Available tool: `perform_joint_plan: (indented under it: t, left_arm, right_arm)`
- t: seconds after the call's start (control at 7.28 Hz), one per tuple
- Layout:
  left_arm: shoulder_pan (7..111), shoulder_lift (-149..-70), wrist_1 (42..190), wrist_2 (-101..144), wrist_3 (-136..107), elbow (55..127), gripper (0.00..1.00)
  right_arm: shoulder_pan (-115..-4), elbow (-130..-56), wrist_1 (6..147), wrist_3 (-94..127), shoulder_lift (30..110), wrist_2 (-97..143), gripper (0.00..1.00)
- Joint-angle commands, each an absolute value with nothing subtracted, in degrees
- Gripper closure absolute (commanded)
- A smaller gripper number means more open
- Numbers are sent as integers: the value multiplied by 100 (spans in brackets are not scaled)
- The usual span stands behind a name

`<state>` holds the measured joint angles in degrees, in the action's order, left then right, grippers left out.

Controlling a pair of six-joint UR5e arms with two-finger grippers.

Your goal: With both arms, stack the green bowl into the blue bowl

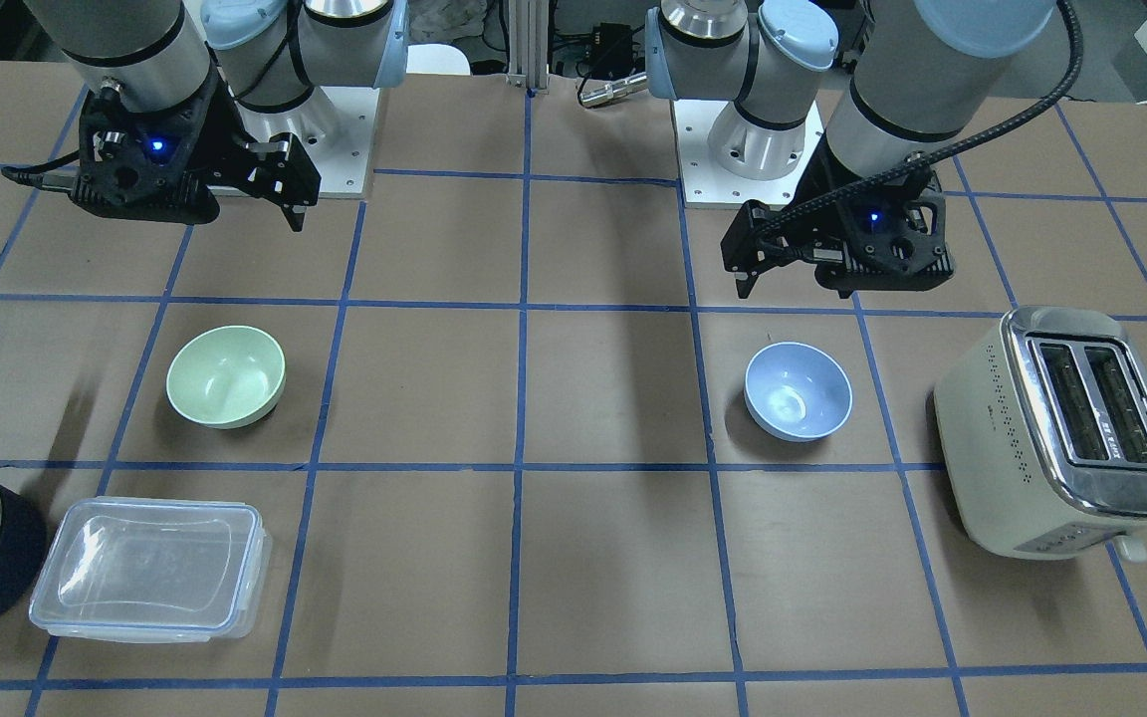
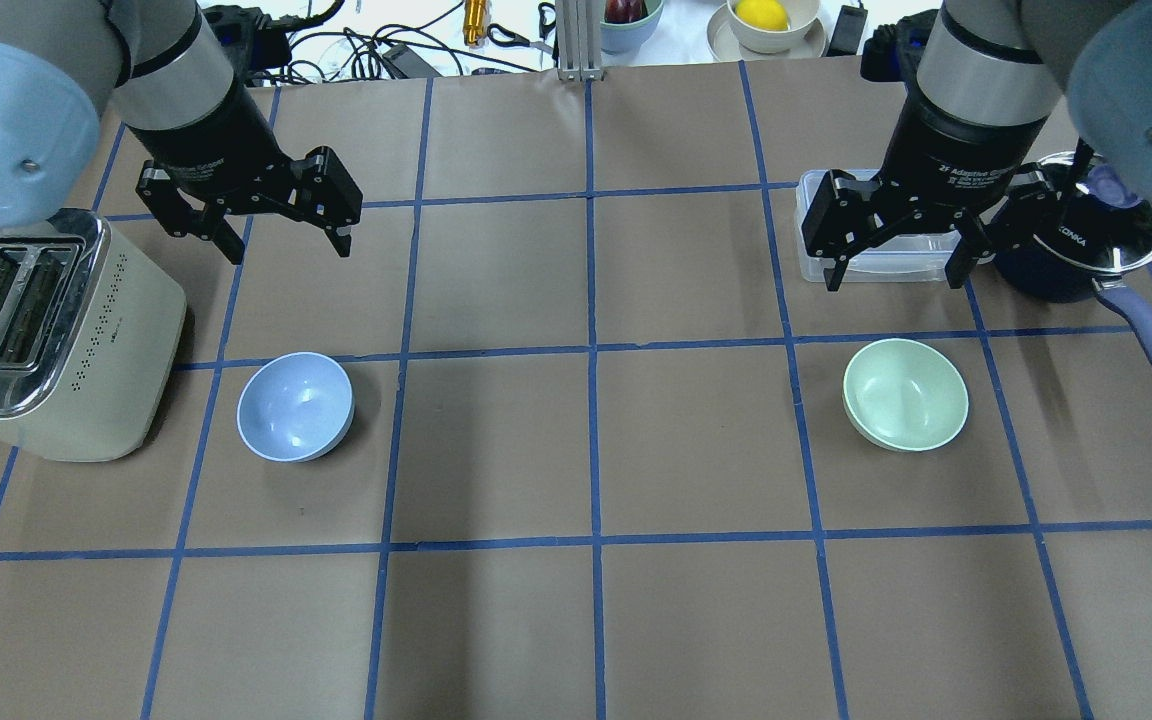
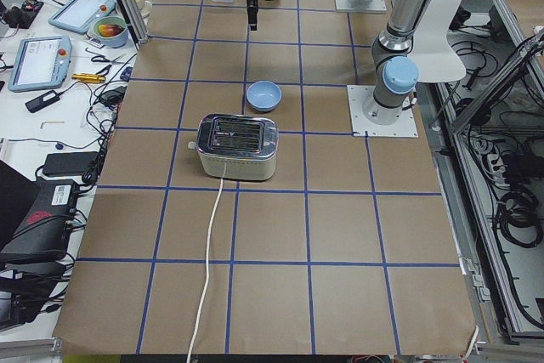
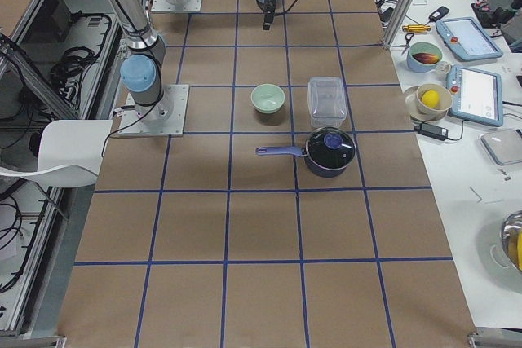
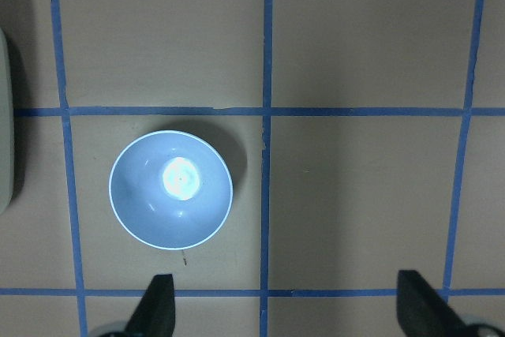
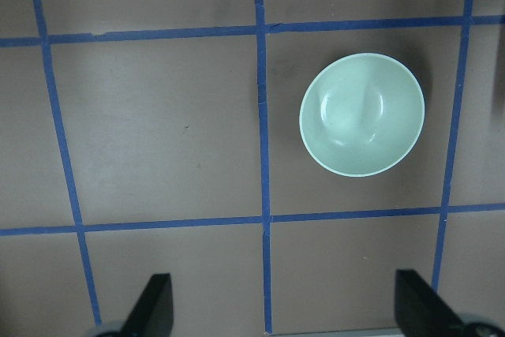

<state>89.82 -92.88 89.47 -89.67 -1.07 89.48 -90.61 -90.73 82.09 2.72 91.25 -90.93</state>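
Observation:
The pale green bowl (image 2: 905, 394) sits upright and empty on the brown table on my right side, also in the front view (image 1: 226, 376) and the right wrist view (image 6: 361, 114). The light blue bowl (image 2: 295, 406) sits upright and empty on my left side, also in the front view (image 1: 798, 390) and the left wrist view (image 5: 170, 189). My left gripper (image 2: 288, 245) hangs open and empty above the table, beyond the blue bowl. My right gripper (image 2: 894, 280) hangs open and empty beyond the green bowl. The bowls are about three grid squares apart.
A cream toaster (image 2: 46, 340) stands just left of the blue bowl. A clear lidded container (image 1: 150, 568) and a dark blue saucepan (image 2: 1076, 250) with its handle (image 2: 1151, 345) sit beyond and right of the green bowl. Blue tape lines grid the table.

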Motion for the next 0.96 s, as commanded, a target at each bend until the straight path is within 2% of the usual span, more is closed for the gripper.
perform_joint_plan:
  t: [0.0,0.82]
  left_arm:
    - [8982,-9229,8947,-8965,-123,8930,0]
    - [8965,-9325,8991,-8974,-132,8982,0]
  right_arm:
    - [-9062,-9062,8218,272,9097,-9114,0]
    - [-9053,-9035,8226,264,9079,-9105,0]
